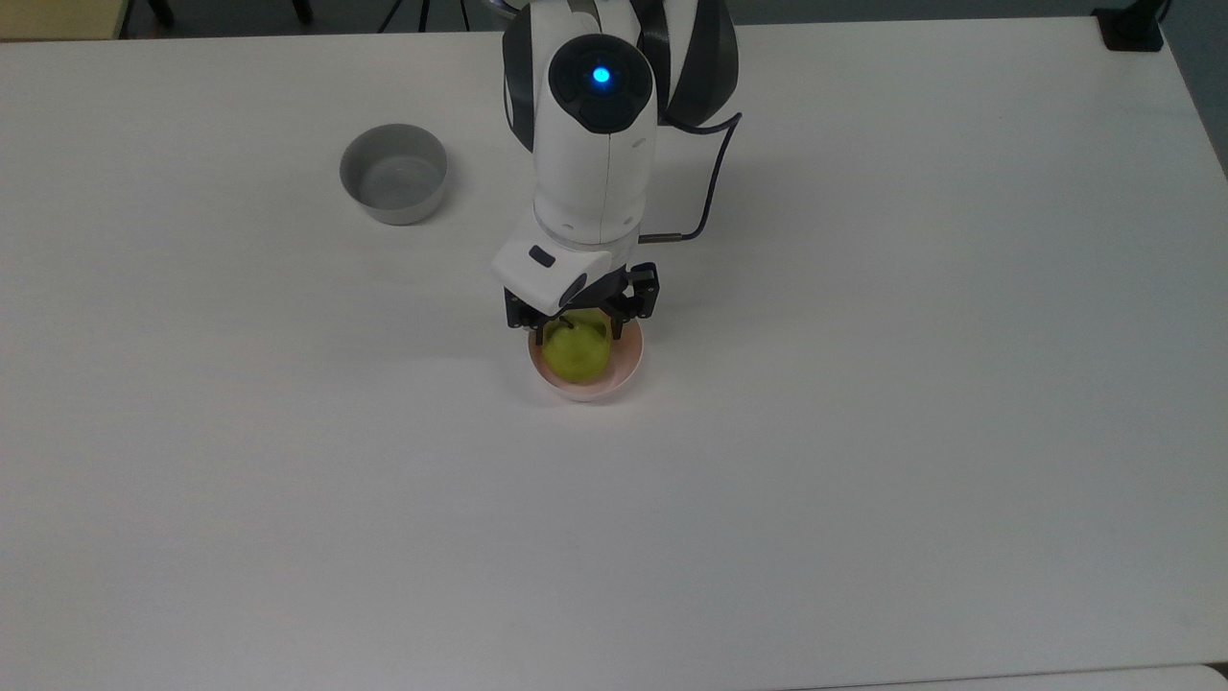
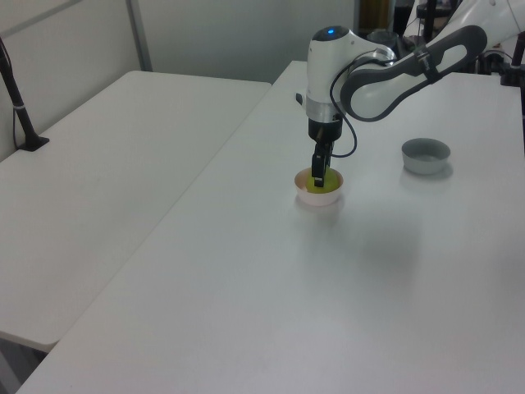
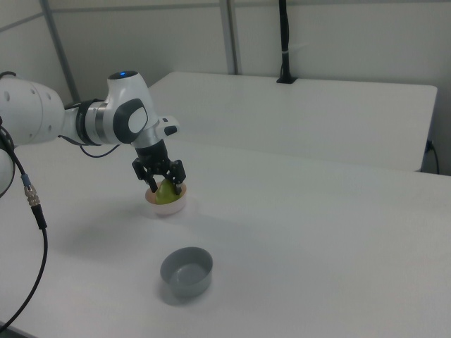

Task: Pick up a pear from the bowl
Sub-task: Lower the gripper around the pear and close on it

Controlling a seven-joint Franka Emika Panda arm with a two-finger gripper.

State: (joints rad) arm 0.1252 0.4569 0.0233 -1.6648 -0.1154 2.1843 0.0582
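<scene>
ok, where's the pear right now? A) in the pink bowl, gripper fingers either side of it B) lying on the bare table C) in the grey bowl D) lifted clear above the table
A. The pear sits inside the pink bowl, with the open gripper lowered so its fingers straddle the fruit; the grey bowl stands apart with no fruit in it.

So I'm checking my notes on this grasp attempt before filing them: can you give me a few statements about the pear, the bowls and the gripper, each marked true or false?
1. The pear sits in the pink bowl. True.
2. The grey bowl holds a second pear. False: it is empty.
3. The gripper is open, its fingers either side of the pear. True.
4. The pear is lifted clear of the bowl. False: it rests inside.
5. The two bowls touch. False: they stand well apart.
</scene>
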